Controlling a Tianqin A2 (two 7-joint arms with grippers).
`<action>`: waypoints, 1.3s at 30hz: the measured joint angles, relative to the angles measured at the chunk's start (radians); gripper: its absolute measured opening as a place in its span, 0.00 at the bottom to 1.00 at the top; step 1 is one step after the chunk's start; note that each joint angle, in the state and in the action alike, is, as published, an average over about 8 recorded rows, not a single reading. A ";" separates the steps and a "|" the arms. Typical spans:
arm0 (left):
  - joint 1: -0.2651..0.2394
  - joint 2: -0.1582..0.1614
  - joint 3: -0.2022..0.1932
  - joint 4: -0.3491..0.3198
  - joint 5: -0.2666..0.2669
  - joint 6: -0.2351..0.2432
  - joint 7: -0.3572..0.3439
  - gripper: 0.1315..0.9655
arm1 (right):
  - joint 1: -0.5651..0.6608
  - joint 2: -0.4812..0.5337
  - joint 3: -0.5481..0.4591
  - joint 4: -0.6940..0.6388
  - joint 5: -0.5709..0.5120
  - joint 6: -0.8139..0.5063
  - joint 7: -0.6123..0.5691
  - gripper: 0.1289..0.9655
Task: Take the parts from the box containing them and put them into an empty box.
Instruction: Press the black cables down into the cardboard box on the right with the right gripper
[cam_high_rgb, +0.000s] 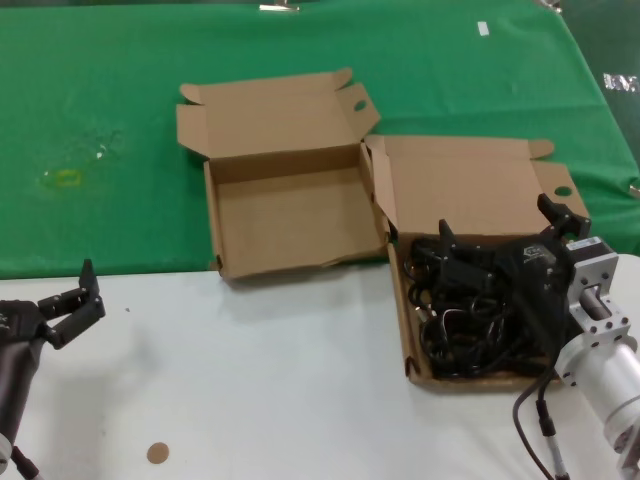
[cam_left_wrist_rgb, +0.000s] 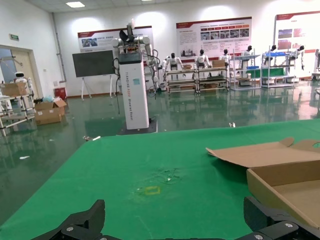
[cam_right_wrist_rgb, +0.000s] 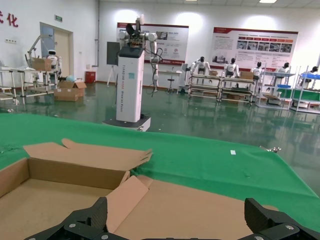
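the right gripper (cam_high_rgb: 500, 232) hovers at the right of the frame over the box of cables (cam_high_rgb: 408, 330), jaws spread wide and gripping nothing, its fingertips well above the tangle and pointing forward over the open lid. the power cables (cam_high_rgb: 470, 325) lie as a loose black heap of thin cords and chunky plugs filling that box, which sits lower right on the white surface (cam_high_rgb: 250, 380). just to its left, lids nearly touching, the empty box (cam_high_rgb: 300, 215) stands open with a warped front wall, straddling the green cloth (cam_high_rgb: 110, 120). the left gripper (cam_high_rgb: 72, 300) waits at lower left, jaws open, with bare surface around it.
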 joint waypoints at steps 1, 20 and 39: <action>0.000 0.000 0.000 0.000 0.000 0.000 0.000 1.00 | 0.000 0.000 0.000 0.000 0.000 0.000 0.000 1.00; 0.000 0.000 0.000 0.000 0.000 0.000 0.000 1.00 | 0.000 0.000 0.000 0.000 0.000 0.000 0.000 1.00; 0.000 0.000 0.000 0.000 0.000 0.000 0.000 1.00 | 0.000 0.000 0.000 0.000 0.000 0.000 0.000 1.00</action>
